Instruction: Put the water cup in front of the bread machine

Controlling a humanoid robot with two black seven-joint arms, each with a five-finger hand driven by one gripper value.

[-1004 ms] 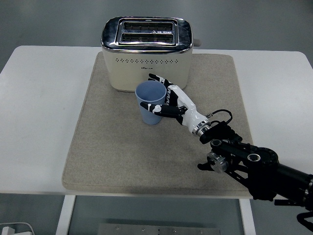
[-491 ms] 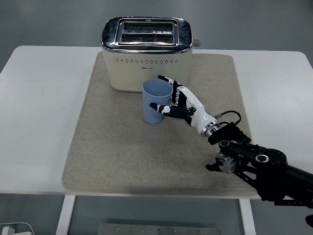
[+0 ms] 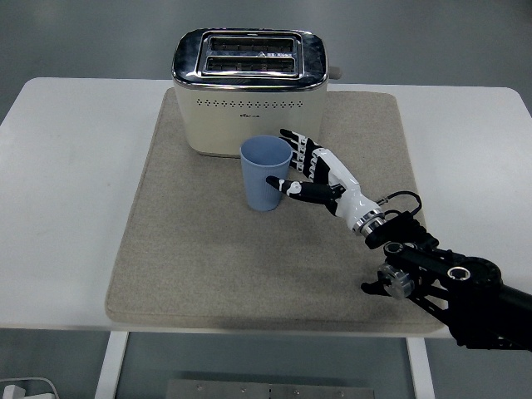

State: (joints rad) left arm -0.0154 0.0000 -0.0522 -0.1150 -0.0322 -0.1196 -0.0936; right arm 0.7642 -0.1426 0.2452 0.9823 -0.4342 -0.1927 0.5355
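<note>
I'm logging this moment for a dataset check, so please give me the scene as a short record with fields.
surface: white table with a grey mat on it
appliance: cream toaster at the mat's far side, slots empty
cup: blue water cup, upright on the mat, just in front of the toaster
right hand: beside the cup on its right, fingers spread, thumb tip close to the cup wall; contact unclear
left hand: not in view

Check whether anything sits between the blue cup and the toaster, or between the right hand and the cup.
Nothing visible does. The blue cup stands upright on the grey mat, right in front of the toaster, with no object between them. The right hand is beside the cup's right, fingers spread; its thumb tip reaches the cup, and its other fingertips reach behind the cup's right edge.
</note>
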